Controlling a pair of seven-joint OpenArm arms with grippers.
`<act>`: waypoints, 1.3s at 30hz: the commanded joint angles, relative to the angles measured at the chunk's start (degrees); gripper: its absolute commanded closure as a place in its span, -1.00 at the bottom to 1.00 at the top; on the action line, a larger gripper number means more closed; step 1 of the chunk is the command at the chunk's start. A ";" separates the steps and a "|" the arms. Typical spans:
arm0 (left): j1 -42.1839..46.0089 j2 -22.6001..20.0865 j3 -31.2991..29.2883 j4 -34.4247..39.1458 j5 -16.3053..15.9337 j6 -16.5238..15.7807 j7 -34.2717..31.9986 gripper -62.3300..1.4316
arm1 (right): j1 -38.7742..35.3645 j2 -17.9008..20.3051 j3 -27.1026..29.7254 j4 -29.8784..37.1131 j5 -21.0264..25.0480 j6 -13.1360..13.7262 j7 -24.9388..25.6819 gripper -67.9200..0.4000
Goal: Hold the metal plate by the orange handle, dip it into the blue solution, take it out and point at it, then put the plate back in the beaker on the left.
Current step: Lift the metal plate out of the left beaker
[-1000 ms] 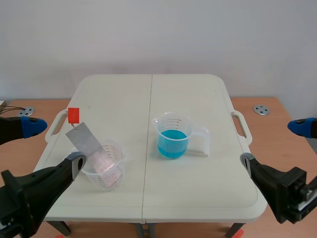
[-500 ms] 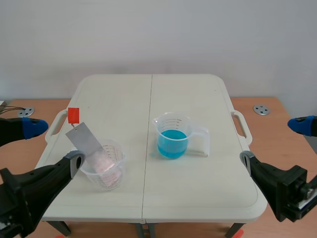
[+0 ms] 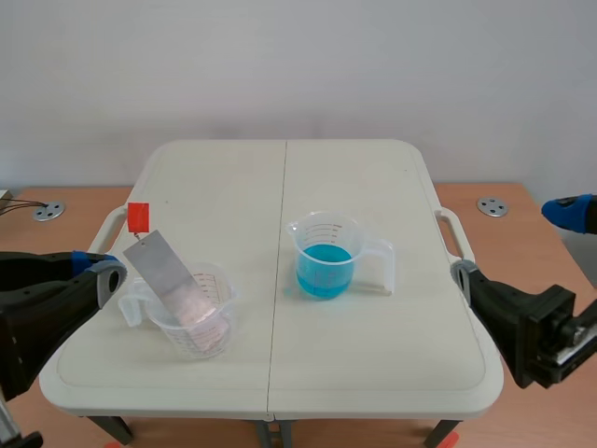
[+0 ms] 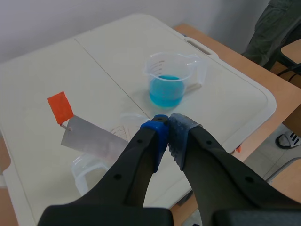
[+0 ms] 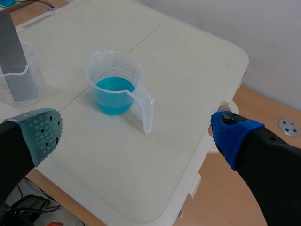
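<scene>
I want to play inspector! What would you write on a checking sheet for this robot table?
Surface: white folding table, with a seam down its middle.
Job's things: metal plate leans tilted in the clear beaker, with its orange handle sticking up; blue solution sits in the handled beaker, apart from the clear beaker.
Clutter: nothing seen.
Grippers: left gripper shut on nothing, near the clear beaker; right gripper open, beside the table's right edge.
Cables: thin dark wires at the far left.
Surroundings: wooden surface under the table, round metal discs on it, plain white wall.

Front scene view and both downward wrist views share the blue-filled beaker (image 3: pixel 326 259).
</scene>
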 commanded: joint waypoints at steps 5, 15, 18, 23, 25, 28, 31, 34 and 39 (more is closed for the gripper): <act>10.69 0.00 -6.45 2.29 -0.57 -0.07 -1.27 0.86 | 5.22 0.00 -3.69 -1.88 0.39 0.20 -1.03 -0.95; 26.08 0.15 -14.10 2.38 0.63 -0.07 -1.38 0.86 | 17.68 -0.02 -13.22 -8.09 0.39 0.17 -1.57 -0.95; 28.92 0.15 -14.86 2.34 3.21 -0.04 -1.05 0.86 | 22.25 -0.02 -16.85 -10.05 0.39 0.15 -1.62 -0.95; 31.56 0.37 -14.97 1.51 7.23 0.24 0.42 0.86 | 29.20 -2.64 -21.79 -14.25 0.44 0.17 -2.95 -0.95; 31.56 0.44 -14.97 0.57 7.56 0.39 0.46 0.86 | 31.82 -4.57 -23.47 -16.00 0.44 0.20 -4.46 -0.95; 31.56 0.44 -14.95 -1.49 7.63 0.46 0.48 0.86 | 35.30 -6.95 -26.34 -18.43 0.42 0.39 -5.92 -0.95; 31.56 0.46 -14.97 -3.89 8.57 0.74 0.35 0.86 | 38.88 -9.14 -29.64 -21.20 0.42 0.39 -7.06 -0.95; 31.56 0.44 -14.97 -6.49 9.14 0.76 -0.07 0.86 | 42.69 -11.54 -33.16 -24.57 0.42 0.39 -7.82 -0.95; 31.56 0.42 -14.97 -8.81 9.14 0.76 -1.42 0.86 | 48.15 -15.32 -37.64 -29.92 0.42 0.63 -8.44 -0.95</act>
